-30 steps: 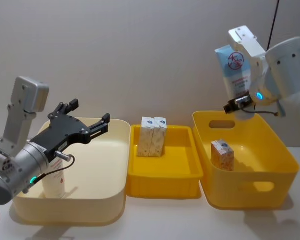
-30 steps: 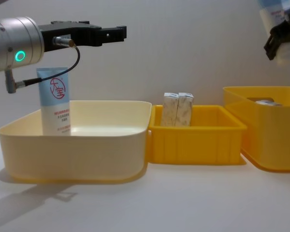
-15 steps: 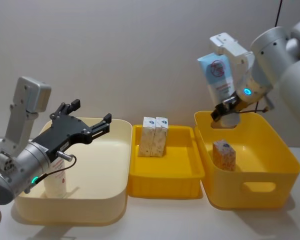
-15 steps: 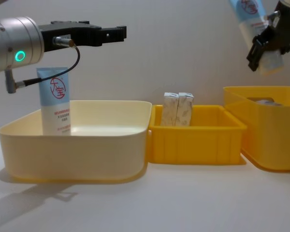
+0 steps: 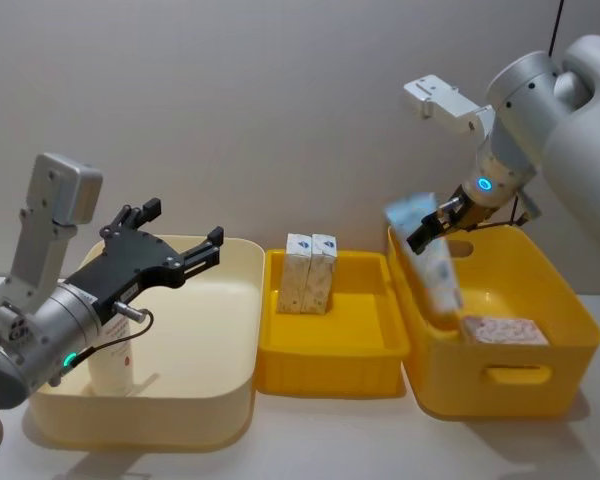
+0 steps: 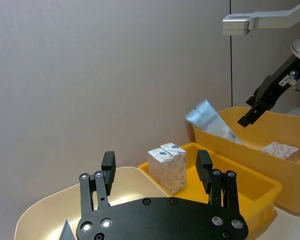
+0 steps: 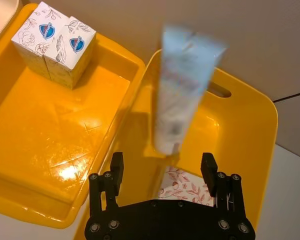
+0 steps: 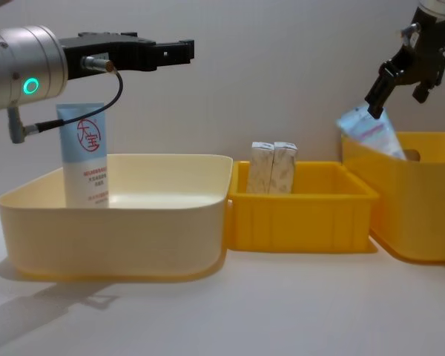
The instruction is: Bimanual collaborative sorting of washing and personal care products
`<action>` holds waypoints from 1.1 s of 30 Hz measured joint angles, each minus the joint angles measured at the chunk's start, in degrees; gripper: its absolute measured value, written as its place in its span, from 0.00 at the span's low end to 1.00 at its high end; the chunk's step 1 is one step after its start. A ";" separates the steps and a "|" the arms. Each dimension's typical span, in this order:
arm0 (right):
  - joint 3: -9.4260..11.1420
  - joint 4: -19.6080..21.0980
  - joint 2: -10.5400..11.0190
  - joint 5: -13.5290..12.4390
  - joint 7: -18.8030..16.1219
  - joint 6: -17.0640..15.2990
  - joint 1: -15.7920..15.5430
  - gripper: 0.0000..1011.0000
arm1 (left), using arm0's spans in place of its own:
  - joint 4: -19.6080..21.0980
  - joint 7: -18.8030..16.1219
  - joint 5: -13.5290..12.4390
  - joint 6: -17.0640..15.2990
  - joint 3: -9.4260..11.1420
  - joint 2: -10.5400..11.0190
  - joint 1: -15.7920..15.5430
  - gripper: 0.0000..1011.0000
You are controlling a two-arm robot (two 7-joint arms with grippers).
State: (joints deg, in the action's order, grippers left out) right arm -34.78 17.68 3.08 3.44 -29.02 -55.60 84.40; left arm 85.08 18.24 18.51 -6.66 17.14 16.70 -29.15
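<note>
A light-blue tube (image 5: 427, 256) hangs tilted and blurred over the left end of the right yellow bin (image 5: 500, 375), its lower end inside. Just above it, my right gripper (image 5: 432, 228) is open and apart from the tube (image 7: 182, 90). A white carton (image 5: 505, 330) lies flat on that bin's floor. Two white cartons (image 5: 308, 272) stand side by side in the middle yellow tray (image 5: 325, 375). Another light-blue tube (image 8: 85, 156) stands upright in the cream bin (image 8: 119, 237). My left gripper (image 5: 177, 228) hovers open above that bin, holding nothing.
The three containers stand in a row on the white table, close together, with a plain wall behind. The right bin (image 8: 423, 222) has higher walls than the tray (image 8: 304, 219). Open table surface lies in front of the containers.
My right gripper came down and left, opened and let go of the tube, which now drops into the right bin. The carton there went from upright to lying flat. The left arm stayed still.
</note>
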 joint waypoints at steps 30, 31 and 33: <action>-0.59 -3.41 -1.19 0.23 -0.31 1.98 1.38 0.99 | 0.00 0.00 0.00 0.00 0.00 0.00 0.00 0.99; -0.34 -2.59 -1.05 0.17 0.38 2.09 0.99 0.99 | 0.00 0.00 0.00 0.00 0.00 0.00 0.00 0.99; -0.10 -1.72 -0.87 0.14 1.07 2.17 0.57 0.99 | 0.00 0.00 0.00 0.00 0.00 0.00 0.00 0.99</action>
State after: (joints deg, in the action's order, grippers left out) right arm -34.87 15.96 2.21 3.58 -27.95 -53.42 84.97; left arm 85.08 18.24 18.51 -6.67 17.14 16.69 -29.15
